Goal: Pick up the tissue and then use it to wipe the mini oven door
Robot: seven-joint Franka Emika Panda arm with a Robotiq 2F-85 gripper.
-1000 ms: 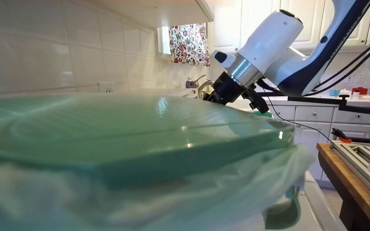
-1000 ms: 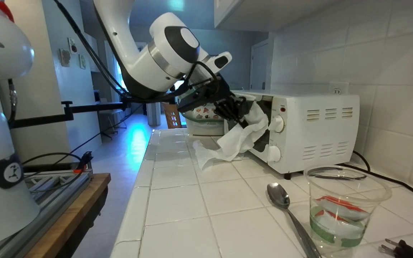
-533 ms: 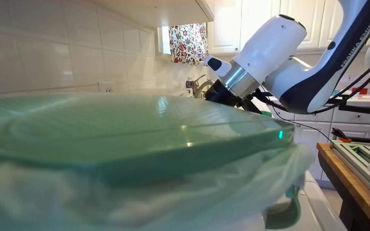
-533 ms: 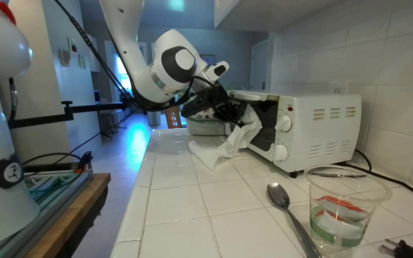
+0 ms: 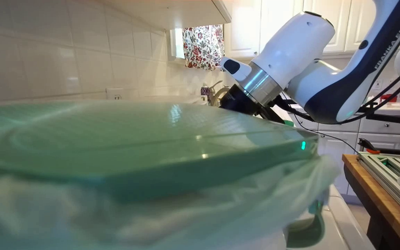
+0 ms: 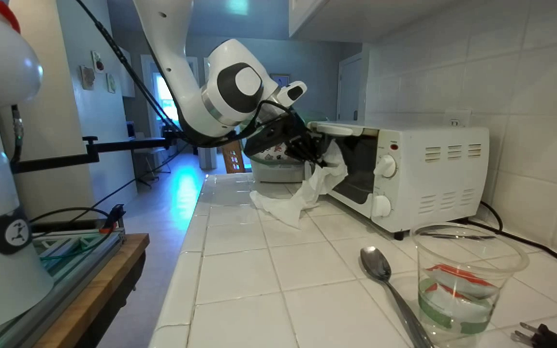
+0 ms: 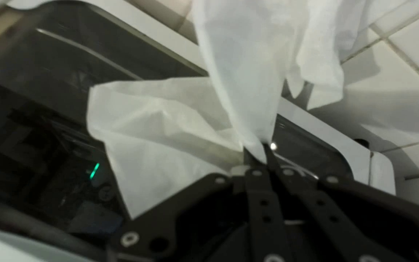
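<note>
Tool (image 7: 261,156) clamped on the tissue (image 7: 166,142), loose folds fanning out to both sides, mini oven door (image 7: 86,47) just behind

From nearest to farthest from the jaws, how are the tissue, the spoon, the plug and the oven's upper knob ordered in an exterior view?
1. Tissue: held in the jaws.
2. Upper knob: front of the mini oven.
3. Spoon: on the counter, nearer the camera.
4. Plug: bottom right of the view.
</note>
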